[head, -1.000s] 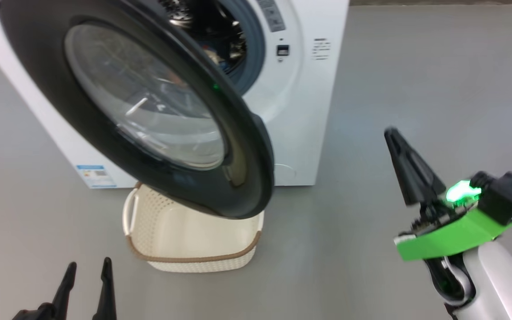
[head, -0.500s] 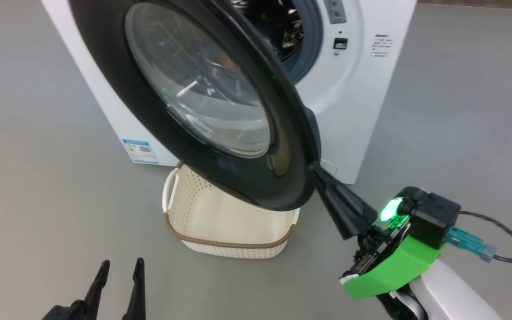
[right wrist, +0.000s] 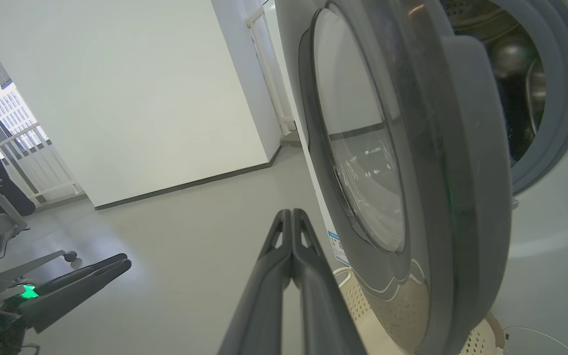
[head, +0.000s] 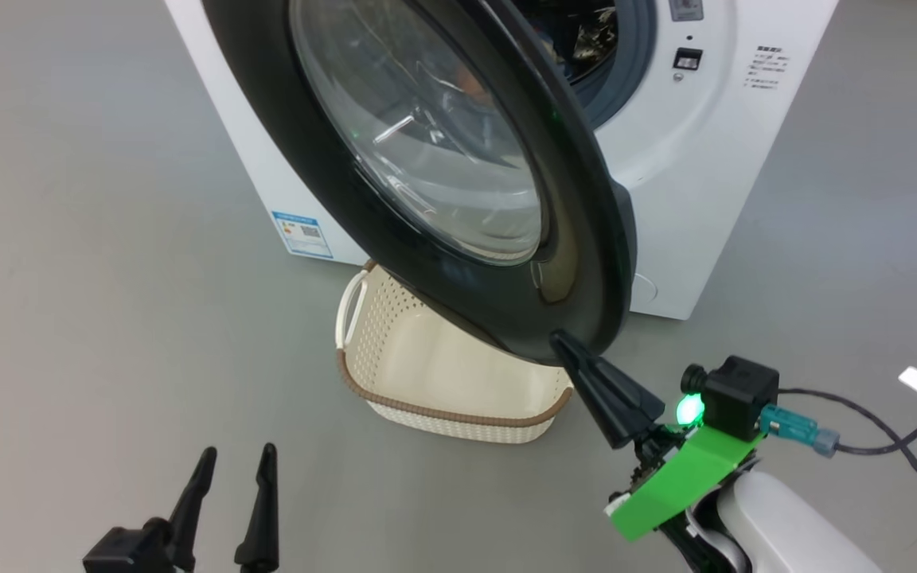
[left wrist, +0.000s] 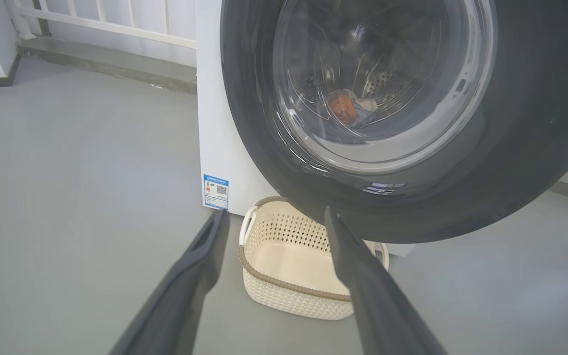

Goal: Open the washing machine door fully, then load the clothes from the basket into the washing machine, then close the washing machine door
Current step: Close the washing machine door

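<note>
At the lower right of the head view, the right gripper point(head: 563, 344) is clenched, its two fingers pressed flat together with nothing between them. The tip sits at the bottom of the washing machine door point(head: 442, 151), on its outer face near the free edge. The pictures do not settle whether it touches the black rim or is just short of it. From that tip the door lies up and to the robot's left, and the fingers point along the same slant. The door stands swung out from the washing machine point(head: 705, 159), hinged on the left side, so a push on this edge would likely carry it toward the opening.

The left gripper point(head: 237, 454) is spread wide and empty, low over the floor point(head: 108, 318) and well apart from the door, so the right arm is the nearer one.

Under the door's lower rim stands the basket point(head: 442, 414), on the floor just in front of the machine, and its visible inside is bare. Through the glass, a small orange and pale bundle, seemingly the clothes point(left wrist: 345, 106), lies in the drum point(right wrist: 511, 49). Loading looks done, and closing appears to be the step in hand.
</note>
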{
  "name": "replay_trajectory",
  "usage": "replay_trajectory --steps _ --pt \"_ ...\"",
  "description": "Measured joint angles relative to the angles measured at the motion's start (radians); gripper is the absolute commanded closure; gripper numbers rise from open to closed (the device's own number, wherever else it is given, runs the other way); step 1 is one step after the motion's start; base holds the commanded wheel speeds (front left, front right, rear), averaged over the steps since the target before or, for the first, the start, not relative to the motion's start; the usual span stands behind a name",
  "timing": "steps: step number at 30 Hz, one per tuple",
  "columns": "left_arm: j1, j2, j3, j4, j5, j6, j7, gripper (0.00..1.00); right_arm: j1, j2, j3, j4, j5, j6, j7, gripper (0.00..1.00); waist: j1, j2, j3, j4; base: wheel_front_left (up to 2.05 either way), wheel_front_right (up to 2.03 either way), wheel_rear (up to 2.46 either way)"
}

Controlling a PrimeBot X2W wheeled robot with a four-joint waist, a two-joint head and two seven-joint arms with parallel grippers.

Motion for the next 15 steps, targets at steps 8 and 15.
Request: replay_trajectory --steps 8,15 --pt "-0.041 -0.001 -0.020 0.000 -0.018 0.000 0.000 0.00 -0.082 0.002 -0.053 0.072 -0.009 0.000 0.000 1.00 0.0001 0.0000 0.050 0.028 0.00 0.00 0.00" --pt "-0.047 -0.002 -0.038 0.000 -0.021 0.000 0.000 0.00 -0.135 0.002 -0.114 0.091 -0.028 0.001 0.000 1.00 0.0001 0.0000 0.086 0.051 0.00 0.00 0.00"
